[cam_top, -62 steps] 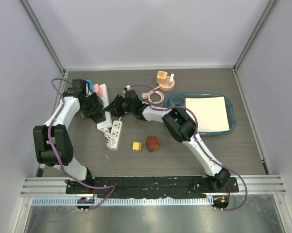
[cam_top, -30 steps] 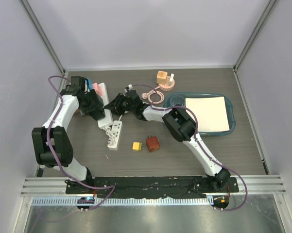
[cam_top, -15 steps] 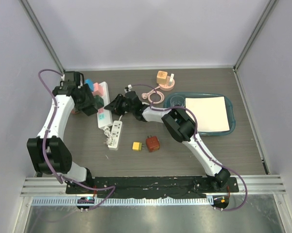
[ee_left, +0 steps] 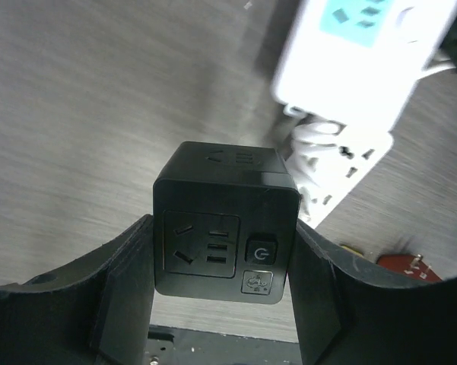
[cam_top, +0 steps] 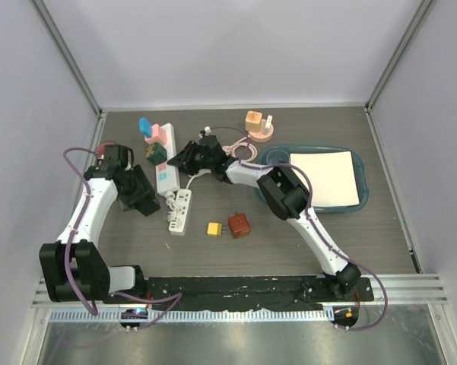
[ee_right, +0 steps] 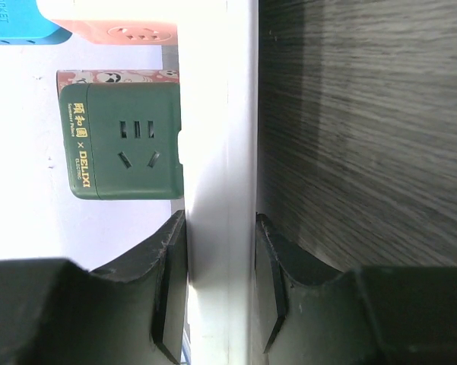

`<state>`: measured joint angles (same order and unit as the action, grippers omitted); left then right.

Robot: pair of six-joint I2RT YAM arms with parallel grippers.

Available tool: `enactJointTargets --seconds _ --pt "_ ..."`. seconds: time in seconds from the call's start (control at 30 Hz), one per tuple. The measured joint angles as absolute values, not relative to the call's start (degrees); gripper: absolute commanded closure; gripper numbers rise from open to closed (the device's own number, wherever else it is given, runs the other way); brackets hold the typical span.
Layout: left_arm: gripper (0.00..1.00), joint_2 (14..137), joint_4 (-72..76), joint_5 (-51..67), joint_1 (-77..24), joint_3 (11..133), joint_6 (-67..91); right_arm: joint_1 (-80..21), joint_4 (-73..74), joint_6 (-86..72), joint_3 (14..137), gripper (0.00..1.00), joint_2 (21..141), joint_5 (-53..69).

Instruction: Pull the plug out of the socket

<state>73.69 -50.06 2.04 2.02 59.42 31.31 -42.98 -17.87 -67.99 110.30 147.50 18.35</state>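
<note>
Top external: high, behind arm bases, tilted down and forward. Whole table [cam_top: 365,243] in frame, bases along bottom edge, back wall at top. Farthest view.

Left wrist: close, looking down. Black cube adapter [ee_left: 224,228] fills centre, long power strip [ee_left: 350,46] upper right, red plug [ee_left: 399,262] at lower right edge.

Right wrist: very close, sighting along long power strip [ee_right: 217,152] up frame centre. Green adapter [ee_right: 122,141] at left.

Shared: long power strip [cam_top: 166,173] in all three views. Top view also shows green adapter [cam_top: 158,153] and red plug [cam_top: 239,225].

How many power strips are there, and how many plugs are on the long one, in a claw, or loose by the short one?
Power strips: 2, long strip and short strip
Plugs on the long strip: 3, blue cube, pink cube, green cube
Plugs in the left claw: 1, black cube
Loose plugs: 2, yellow plug, red plug
Total: 8
</note>
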Motion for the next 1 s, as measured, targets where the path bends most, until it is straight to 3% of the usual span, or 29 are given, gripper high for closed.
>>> enactJointTargets --seconds 0.1,0.4,0.47,0.8,1.0 --pt "1.00 73.60 -49.78 1.78 2.02 54.96 34.57 -42.89 -18.22 -68.18 109.97 0.99 147.50 18.35" --pt "0.61 73.43 -50.72 2.24 2.02 51.92 38.19 -42.89 -19.55 -68.27 108.79 0.99 147.48 18.31" --pt "0.58 73.17 -51.57 1.98 2.02 51.90 38.63 -42.89 -20.23 -68.47 108.20 0.99 147.37 18.20" --pt "0.24 69.67 -53.30 1.45 1.89 50.54 39.33 -42.89 -21.93 -69.32 106.72 0.99 146.96 18.11" --pt "0.22 69.47 -53.39 1.10 1.89 50.57 40.38 -42.89 -22.87 -69.56 105.27 0.99 146.36 18.11"
